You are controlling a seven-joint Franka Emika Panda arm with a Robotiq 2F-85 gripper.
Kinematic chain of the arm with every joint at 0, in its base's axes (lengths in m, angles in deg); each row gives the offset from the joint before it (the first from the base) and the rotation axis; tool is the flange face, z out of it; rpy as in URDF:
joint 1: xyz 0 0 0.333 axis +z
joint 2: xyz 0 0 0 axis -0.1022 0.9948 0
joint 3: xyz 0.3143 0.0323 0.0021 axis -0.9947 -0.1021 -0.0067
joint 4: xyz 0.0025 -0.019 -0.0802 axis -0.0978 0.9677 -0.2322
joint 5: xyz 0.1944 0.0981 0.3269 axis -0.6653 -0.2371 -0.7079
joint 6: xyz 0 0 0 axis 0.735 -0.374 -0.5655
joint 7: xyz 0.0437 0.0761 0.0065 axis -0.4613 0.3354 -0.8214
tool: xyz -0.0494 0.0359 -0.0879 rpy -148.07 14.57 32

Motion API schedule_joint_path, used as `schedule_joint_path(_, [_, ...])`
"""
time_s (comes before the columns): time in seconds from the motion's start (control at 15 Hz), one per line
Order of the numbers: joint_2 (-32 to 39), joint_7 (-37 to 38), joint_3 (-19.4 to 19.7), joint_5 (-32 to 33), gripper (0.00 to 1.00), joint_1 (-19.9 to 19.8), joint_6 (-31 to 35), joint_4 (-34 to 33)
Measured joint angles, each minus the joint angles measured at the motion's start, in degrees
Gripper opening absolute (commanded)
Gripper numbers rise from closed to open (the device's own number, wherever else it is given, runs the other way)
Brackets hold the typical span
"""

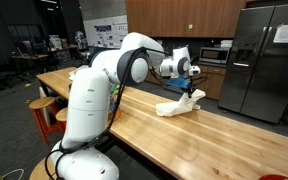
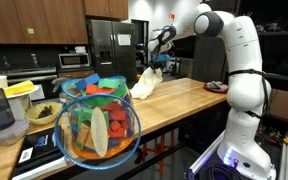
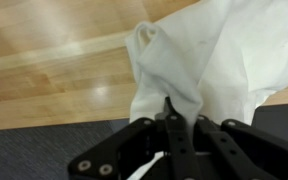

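Wrist view, left: pale wooden plank tabletop, grain showing. Centre: black two-finger gripper, jaws pinched tight on a fold of the crumpled white fabric cloth, which spreads up and to the right. In an exterior view, left: see-through round bowl packed with coloured plastic pieces, close to the camera. Mid-table: cloth, top bunched at the gripper, the rest slumped on the wood. Right: white robot arm.
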Motion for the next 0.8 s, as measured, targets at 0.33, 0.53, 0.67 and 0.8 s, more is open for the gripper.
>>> schedule_joint_path(0.33, [-0.2,2.5,-3.3,7.0,0.01,8.2,0.0,1.4])
schedule_joint_path(0.53, [-1.4,3.2,-5.1,10.5,0.01,11.9,0.6,5.0])
schedule_joint_path(0.67, [-3.0,3.2,-5.9,13.2,0.01,13.2,1.3,9.3])
schedule_joint_path(0.8, [-5.0,3.1,-6.0,15.6,0.01,13.4,2.3,15.3])
